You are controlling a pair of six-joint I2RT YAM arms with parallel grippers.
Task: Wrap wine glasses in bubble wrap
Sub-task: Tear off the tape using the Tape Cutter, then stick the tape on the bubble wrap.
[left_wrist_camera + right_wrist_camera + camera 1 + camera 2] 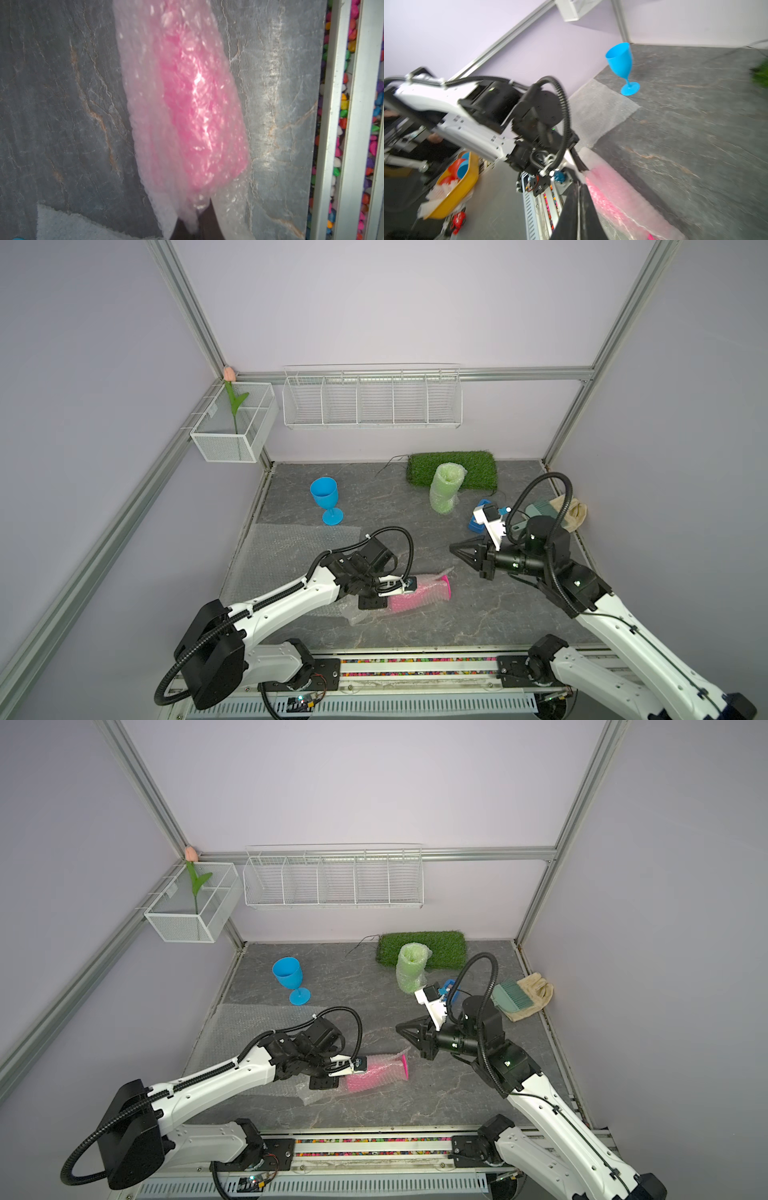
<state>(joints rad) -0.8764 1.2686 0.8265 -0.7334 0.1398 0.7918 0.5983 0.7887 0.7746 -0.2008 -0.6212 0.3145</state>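
The pink wine glass [417,593] [376,1073] lies on its side near the table's front, rolled in bubble wrap [187,104]. My left gripper [388,595] [194,220] is shut on the gathered wrap at the roll's near end. My right gripper [454,548] [400,1028] [579,187] hovers shut and empty, above and right of the roll's open end. The blue wine glass [326,497] [623,64] stands bare at the back left. The green wine glass [446,487] [411,967] stands wrapped at the back. A flat bubble wrap sheet [291,556] [600,108] lies on the left.
A green grass mat [469,466] lies at the back behind the green roll. A small blue object [478,520], a teal brush [513,996] and a beige cloth [540,986] sit at the right edge. A wire rack [372,398] and a mesh basket [232,435] hang on the walls.
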